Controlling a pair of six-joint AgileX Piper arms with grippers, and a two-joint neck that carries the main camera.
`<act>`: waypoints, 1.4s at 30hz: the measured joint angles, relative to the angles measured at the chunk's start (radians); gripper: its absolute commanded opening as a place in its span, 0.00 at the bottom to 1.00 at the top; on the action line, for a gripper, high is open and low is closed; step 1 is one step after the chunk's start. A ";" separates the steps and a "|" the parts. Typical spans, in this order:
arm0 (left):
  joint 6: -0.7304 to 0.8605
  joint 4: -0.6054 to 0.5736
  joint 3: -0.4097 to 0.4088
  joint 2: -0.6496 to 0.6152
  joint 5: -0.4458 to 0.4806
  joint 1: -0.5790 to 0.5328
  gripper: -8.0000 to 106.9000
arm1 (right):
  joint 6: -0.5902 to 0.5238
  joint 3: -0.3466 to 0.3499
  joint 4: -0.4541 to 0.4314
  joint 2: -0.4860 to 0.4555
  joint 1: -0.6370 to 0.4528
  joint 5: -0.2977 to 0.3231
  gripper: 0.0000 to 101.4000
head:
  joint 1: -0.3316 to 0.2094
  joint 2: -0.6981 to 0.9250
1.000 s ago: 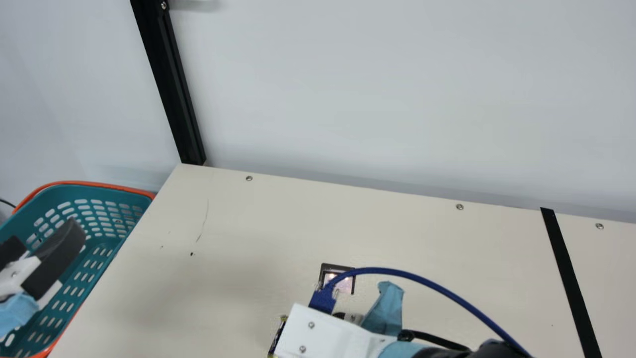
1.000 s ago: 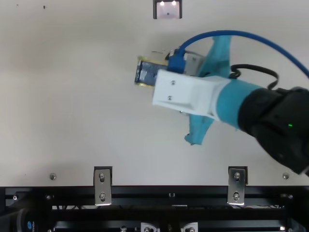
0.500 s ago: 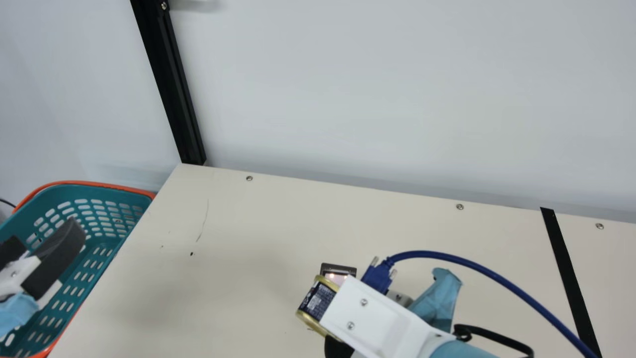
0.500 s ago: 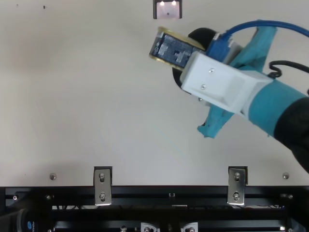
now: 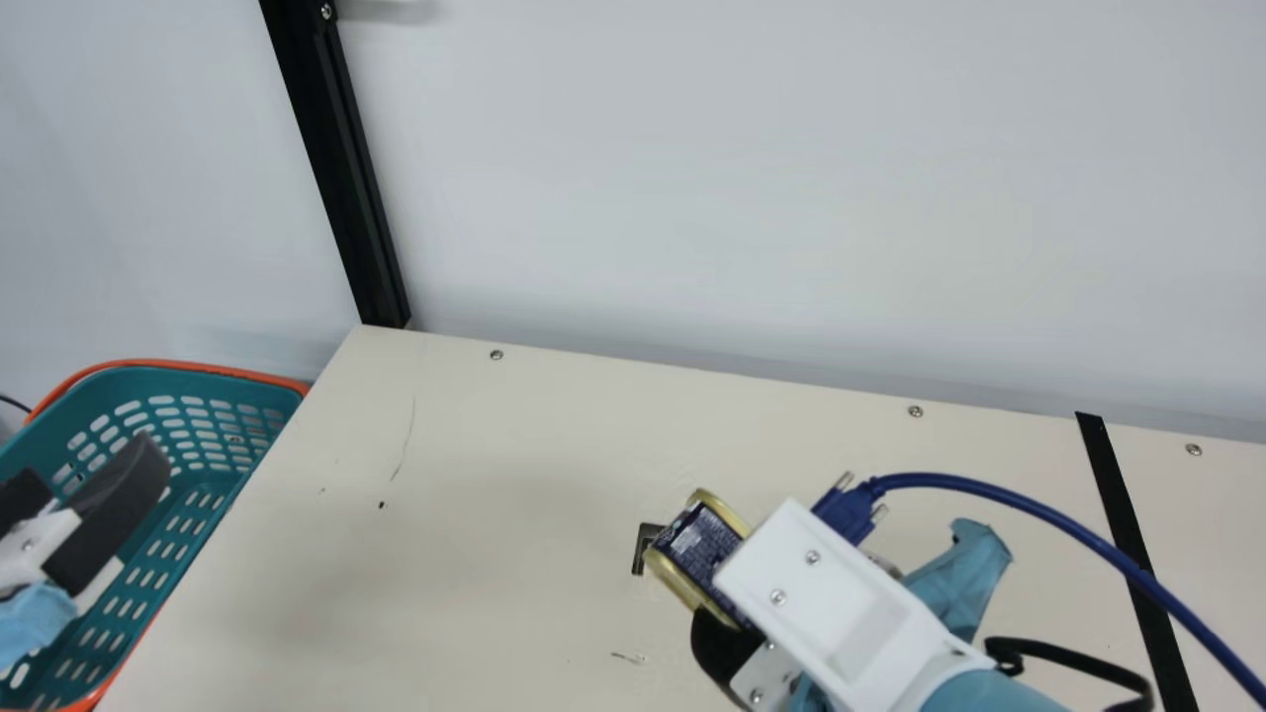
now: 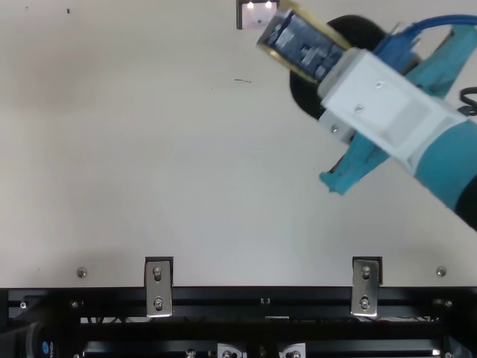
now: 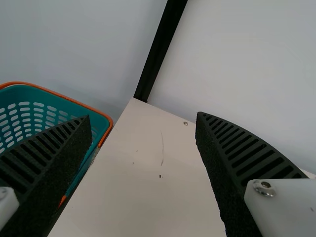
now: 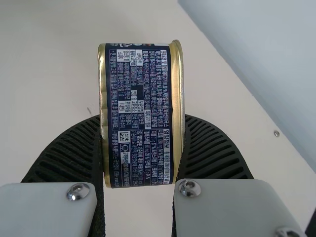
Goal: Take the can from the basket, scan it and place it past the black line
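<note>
Near the scanner window, my right gripper (image 5: pixel 727 618) holds the gold-rimmed can (image 5: pixel 696 550) with its dark blue label, tilted, partly covering the scanner (image 5: pixel 646 550) in the main view. In the top view the can (image 6: pixel 304 43) lies just beside the scanner (image 6: pixel 258 14). The right wrist view shows the can (image 8: pixel 140 116) pinched by its two rims between the ribbed fingers of my right gripper (image 8: pixel 140 148). At the far left my left gripper (image 5: pixel 64 504) is over the teal basket (image 5: pixel 188 372); in the left wrist view the gripper (image 7: pixel 143 128) stands wide open, nothing between its fingers.
The black line (image 5: pixel 1126 524) crosses the table (image 5: pixel 475 475) on the right. A blue cable (image 5: pixel 1029 506) arcs from the right wrist over that line. A white wall (image 5: pixel 791 198) and a black post (image 5: pixel 341 168) rise behind the table.
My right gripper has moved away from the table's front edge and to the right, turning and carrying the can, whose label now shows more. My left arm has kept still.
</note>
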 measured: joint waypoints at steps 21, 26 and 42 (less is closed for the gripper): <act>0.000 0.000 0.000 0.000 0.000 0.000 0.85 | 0.428 0.062 -0.282 -0.090 -0.067 -0.005 0.00 | 0.000 -0.194; 0.000 0.000 0.000 0.000 0.000 0.000 0.85 | 0.497 0.083 -0.326 -0.121 -0.097 -0.007 0.00 | 0.005 -0.297; 0.000 0.000 0.000 0.000 0.000 0.000 0.85 | 0.625 0.111 -0.453 -0.183 -0.177 0.015 0.00 | 0.005 -0.594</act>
